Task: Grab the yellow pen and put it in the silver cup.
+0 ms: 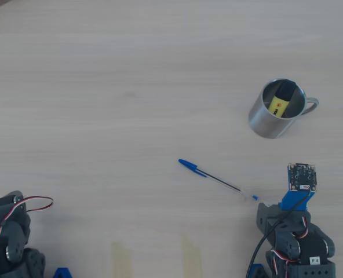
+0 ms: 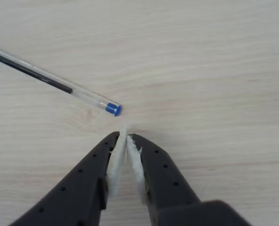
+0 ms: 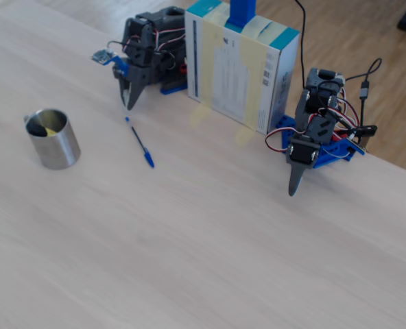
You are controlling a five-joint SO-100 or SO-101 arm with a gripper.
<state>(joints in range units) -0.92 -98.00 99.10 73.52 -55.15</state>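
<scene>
Already the yellow pen (image 1: 280, 103) lies inside the silver cup (image 1: 264, 123), a chunky fluorescent highlighter leaning against the inner wall with its black cap (image 1: 285, 90) uppermost in the overhead view. The cup is a shiny stainless-steel cylinder with a small loop handle (image 1: 311, 106), standing upright on the pale wood-grain surface (image 1: 131, 87) toward its right edge in that view; the fixed view shows it near the left edge (image 3: 52, 139), a sliver of yellow just visible inside (image 3: 49, 130). Between the cup and the arm lies a thin ballpoint pen (image 1: 218, 180), clear-barrelled with a dark ink tube and a blue cap (image 1: 189, 165), set diagonally and apart from the cup. In the wrist view its blue end plug (image 2: 113, 109) sits just beyond the gripper (image 2: 125, 139), not touching it. The fingers (image 2: 90, 176) are matte black plastic, tapered and dotted with small holes, lined with rough white padding (image 2: 116, 162); they are pressed together at the tips and hold nothing. In the overhead view the arm (image 1: 296, 231) stands at the lower right corner with a small circuit board (image 1: 302, 176) on a blue bracket. The fixed view adds a second arm (image 3: 313, 137) and a taped cardboard box (image 3: 241, 68) along the far edge.
</scene>
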